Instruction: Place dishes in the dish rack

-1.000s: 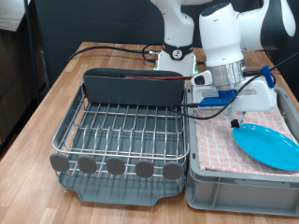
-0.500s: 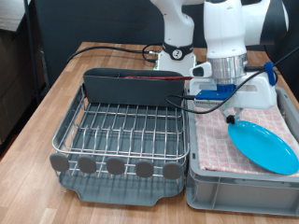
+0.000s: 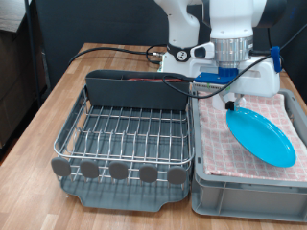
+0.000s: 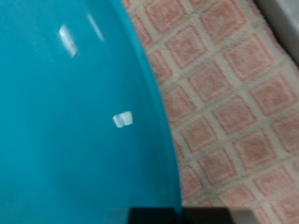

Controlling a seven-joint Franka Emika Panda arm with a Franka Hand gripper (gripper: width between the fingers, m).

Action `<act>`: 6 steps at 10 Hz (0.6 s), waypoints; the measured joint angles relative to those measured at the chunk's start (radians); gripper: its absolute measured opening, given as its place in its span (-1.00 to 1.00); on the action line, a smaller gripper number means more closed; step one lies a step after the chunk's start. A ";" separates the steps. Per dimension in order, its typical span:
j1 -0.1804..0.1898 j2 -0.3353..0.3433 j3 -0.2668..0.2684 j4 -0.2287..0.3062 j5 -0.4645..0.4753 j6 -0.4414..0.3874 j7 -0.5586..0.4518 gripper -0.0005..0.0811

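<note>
No readable writing or labels show anywhere. The gripper (image 3: 233, 100) hangs over the cloth-lined bin (image 3: 213, 188), its fingers at the upper edge of the plate (image 3: 260, 135); they clamp it. The plate sits tilted below and to the exterior view's right of the gripper, over the checked cloth (image 4: 234, 103). The rack (image 3: 123, 134) stands beside it, on the exterior view's left.

A grey bin (image 3: 201, 196) sits at the lower right of the exterior view, lined with pink checked cloth (image 3: 216, 144). Under it runs a wooden table (image 3: 43, 105), with black cables (image 3: 125, 51) trailing across its upper part.
</note>
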 joint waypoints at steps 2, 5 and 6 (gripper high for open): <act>-0.005 -0.043 -0.007 0.002 -0.090 -0.079 0.067 -0.95; -0.011 -0.101 -0.008 0.011 -0.204 -0.195 0.147 -0.95; -0.013 -0.118 -0.008 0.015 -0.229 -0.229 0.163 -0.95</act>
